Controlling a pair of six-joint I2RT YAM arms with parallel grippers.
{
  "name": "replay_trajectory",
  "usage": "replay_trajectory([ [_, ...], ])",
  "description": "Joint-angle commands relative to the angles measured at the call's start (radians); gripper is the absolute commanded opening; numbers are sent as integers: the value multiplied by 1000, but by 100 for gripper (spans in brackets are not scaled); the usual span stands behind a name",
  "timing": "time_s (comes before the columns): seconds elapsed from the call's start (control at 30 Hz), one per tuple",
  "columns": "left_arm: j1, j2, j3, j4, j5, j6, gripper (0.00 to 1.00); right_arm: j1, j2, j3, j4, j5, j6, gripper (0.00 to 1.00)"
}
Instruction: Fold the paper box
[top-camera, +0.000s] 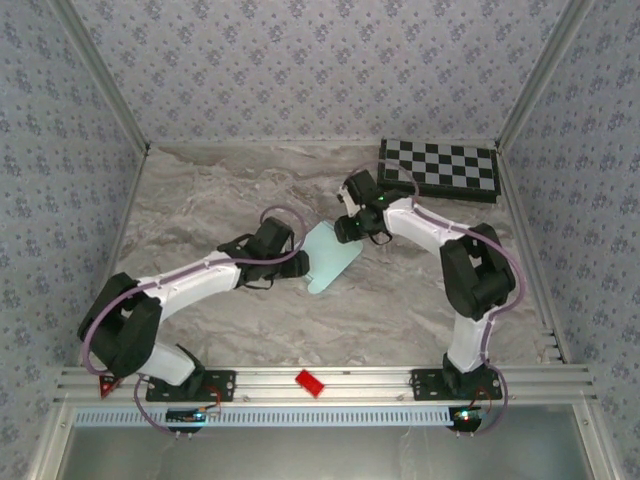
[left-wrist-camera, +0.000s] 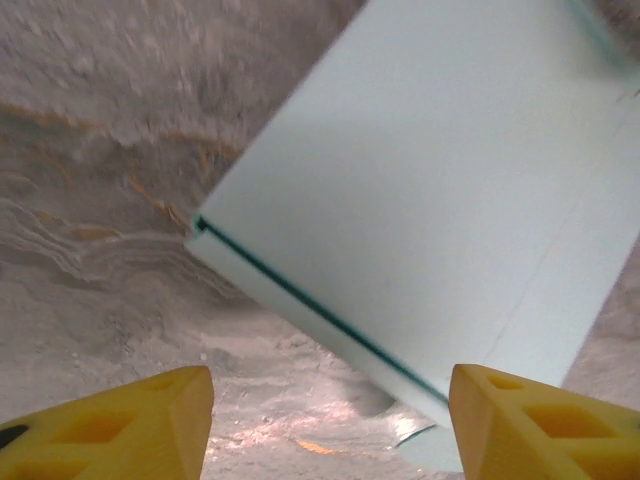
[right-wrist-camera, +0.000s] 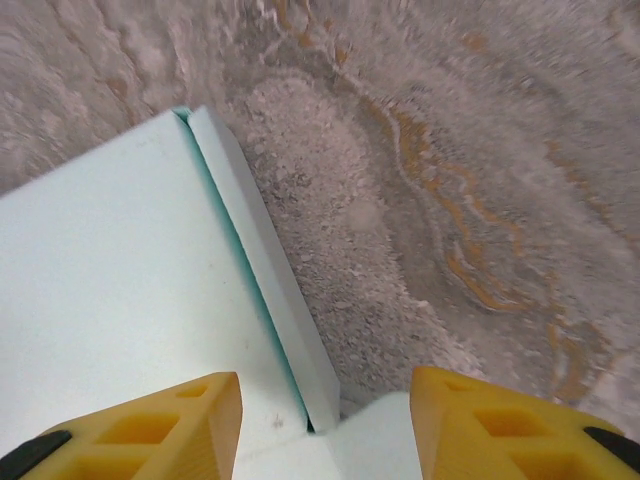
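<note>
Top view: paper box (top-camera: 330, 258), a pale mint card piece, lies flat on the marble-print table (top-camera: 200, 200) about mid-table, between the two arms. Left gripper (top-camera: 298, 262) is at the box's left edge and right gripper (top-camera: 352, 232) at its upper right corner. Fingertips are too small here to judge the gap. Black-and-white chessboard (top-camera: 440, 168) sits at the far right corner, well apart from the box. Small red piece (top-camera: 309, 382) is on the near rail between the arm bases.

Left wrist view: left gripper (left-wrist-camera: 330, 440) jaws are spread, with its yellow fingers (left-wrist-camera: 110, 425) wide apart at the bottom corners. Paper box (left-wrist-camera: 430, 180) is ahead of them and fills the upper right, a folded edge with a dark seam running diagonally. The right-hand finger sits just beside the box's lower edge; possibly touching, can't tell. Nothing is pinched.

Right wrist view: right gripper (right-wrist-camera: 325, 430) jaws are also spread, yellow fingers (right-wrist-camera: 140, 430) apart. Paper box (right-wrist-camera: 120, 290) is on the left, with a narrow side flap (right-wrist-camera: 260, 270) along its right edge ending between the fingers. Bare table is to the right. No clamp on the card.
</note>
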Motion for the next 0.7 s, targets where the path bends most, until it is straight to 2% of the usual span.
replay_trajectory([
  [0.0,36,-31,56,-77,-48,102,68,-19,-127,-24,-20,25,14,50],
  [0.13,91,-16,64,-18,4,196,73,-43,-246,-176,38,20,73,50],
  [0.27,149,39,101,37,101,314,77,-74,-397,-383,142,-3,136,50],
  [0.4,178,117,151,70,176,413,78,-96,-500,-527,189,-15,181,50],
  [0.67,214,262,201,128,288,462,78,-94,-587,-688,248,-78,288,50],
])
